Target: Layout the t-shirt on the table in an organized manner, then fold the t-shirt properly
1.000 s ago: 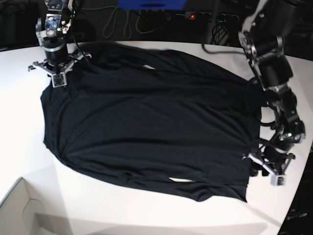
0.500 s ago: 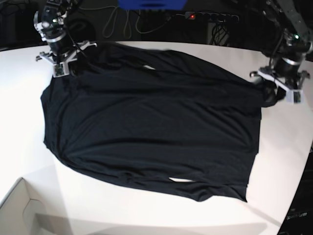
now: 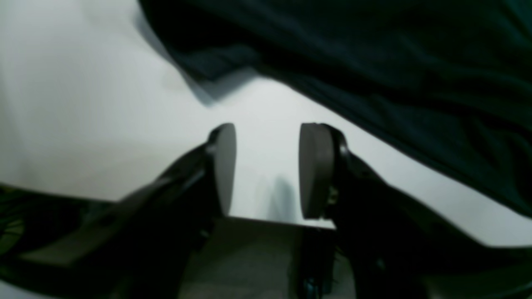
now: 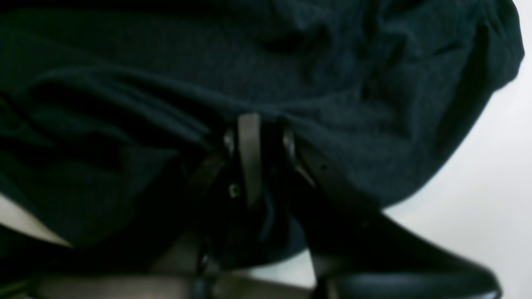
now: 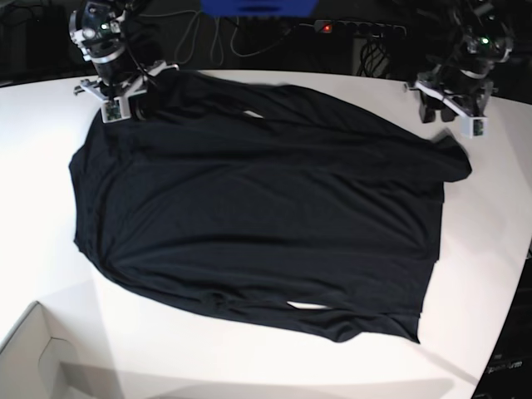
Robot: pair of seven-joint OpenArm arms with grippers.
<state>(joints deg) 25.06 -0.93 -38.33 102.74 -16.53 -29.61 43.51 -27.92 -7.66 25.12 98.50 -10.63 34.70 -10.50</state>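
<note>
Parted jaws show on the left gripper (image 3: pixel 266 170) in the left wrist view: we count two grey pads (image 3: pixel 224 166) with bare white table (image 3: pixel 83 124) between them and nothing gripped. One black t-shirt (image 3: pixel 374 62) lies just beyond the fingertips, its edge running across the upper right of that view, apart from the pads.

From the right wrist view we see the right gripper (image 4: pixel 264 137) held above the t-shirt, one grey pad (image 4: pixel 249 153) visible and the gap beside it narrow and dark; we cannot tell whether cloth is pinched.

From the base view we count two arms, one shirt and one table. The t-shirt lies spread flat across the table's middle. At the shirt's far corners hover the two grippers, one at each. One cardboard box corner (image 5: pixel 33 357) sits by the shirt's near left side.
</note>
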